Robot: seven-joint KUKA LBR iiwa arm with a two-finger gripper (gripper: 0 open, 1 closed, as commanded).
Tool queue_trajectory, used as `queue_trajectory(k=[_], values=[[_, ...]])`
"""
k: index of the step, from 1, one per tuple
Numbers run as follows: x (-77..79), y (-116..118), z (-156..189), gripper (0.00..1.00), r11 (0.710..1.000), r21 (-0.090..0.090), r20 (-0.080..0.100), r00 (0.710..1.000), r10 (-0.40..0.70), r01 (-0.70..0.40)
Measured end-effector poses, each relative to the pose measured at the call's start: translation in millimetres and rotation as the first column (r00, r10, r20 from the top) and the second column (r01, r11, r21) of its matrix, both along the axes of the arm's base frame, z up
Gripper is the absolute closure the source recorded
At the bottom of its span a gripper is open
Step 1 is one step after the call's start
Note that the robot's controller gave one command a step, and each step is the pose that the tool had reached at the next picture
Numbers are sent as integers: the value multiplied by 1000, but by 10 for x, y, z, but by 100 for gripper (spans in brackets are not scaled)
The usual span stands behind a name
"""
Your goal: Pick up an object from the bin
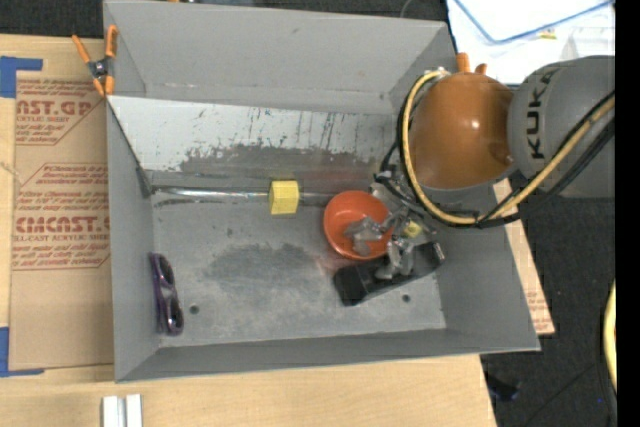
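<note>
My gripper (388,242) is low in the right part of the bin, at the right rim of an orange-red bowl (348,215) that stands upright on the floor. Part of the gripper reaches over the bowl's inside edge. Just below it lies a flat black object (372,283), elongated and slanted, with one end under the gripper. A small yellow block (284,197) rests to the left of the bowl, near the back wall.
A purple, glasses-like thing (165,293) lies along the left wall near the front corner. The arm with its orange dome and looped cables hangs over the bin's right wall.
</note>
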State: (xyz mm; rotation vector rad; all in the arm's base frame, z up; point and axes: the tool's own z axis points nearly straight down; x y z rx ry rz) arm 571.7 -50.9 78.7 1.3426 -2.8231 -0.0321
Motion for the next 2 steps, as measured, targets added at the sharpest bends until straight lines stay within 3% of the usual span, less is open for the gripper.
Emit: queue_trajectory(k=[2], values=[[10, 12, 153, 100, 1000, 2, 5, 1000, -1, 1]])
